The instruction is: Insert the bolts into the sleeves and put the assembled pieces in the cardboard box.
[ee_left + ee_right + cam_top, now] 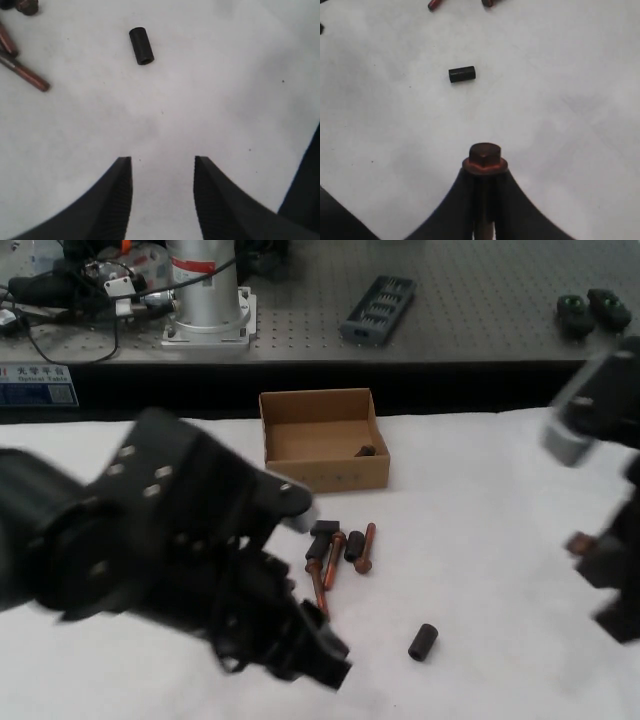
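Your right gripper clamped one bolt; your left gripper gaped empty. One lone sleeve lay on the cloth, three bolts before the one cardboard box.

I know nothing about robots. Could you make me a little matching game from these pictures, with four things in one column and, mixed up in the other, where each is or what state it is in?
Things:
1. left gripper
2. right gripper
3. lone black sleeve
4. cardboard box

States:
A. lies by itself on the white cloth
B. shut on a copper-coloured bolt
C. open, holding nothing
D. has one small dark piece inside

Pairs: 1-C, 2-B, 3-A, 4-D.
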{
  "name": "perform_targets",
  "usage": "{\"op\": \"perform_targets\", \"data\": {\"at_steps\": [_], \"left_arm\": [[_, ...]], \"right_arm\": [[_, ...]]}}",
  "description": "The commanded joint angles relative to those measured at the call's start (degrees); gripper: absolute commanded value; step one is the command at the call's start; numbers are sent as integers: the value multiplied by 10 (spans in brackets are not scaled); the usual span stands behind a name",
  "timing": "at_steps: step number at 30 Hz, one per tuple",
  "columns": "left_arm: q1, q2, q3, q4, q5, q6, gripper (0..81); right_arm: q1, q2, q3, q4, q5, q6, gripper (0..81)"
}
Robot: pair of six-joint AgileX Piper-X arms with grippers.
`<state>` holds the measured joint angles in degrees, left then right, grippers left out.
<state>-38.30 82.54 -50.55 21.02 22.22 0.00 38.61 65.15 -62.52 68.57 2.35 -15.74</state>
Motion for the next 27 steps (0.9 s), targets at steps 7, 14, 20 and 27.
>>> {"op": "perform_targets", "data": {"at_steps": [7,14,20,27], "left_arm": [[-25,145,-128,6,-10,0,296],[-56,240,-205,29,-46,0,296],[-64,287,-241,30,-56,0,296],[-65,312,-250,28,-67,17,296]], "right_arm": [[-26,-180,88,5,-8,32,28],[-26,-190,95,6,-8,29,28],[-26,-190,95,6,-40,29,28],[-26,-190,95,6,-47,2,28]]}}
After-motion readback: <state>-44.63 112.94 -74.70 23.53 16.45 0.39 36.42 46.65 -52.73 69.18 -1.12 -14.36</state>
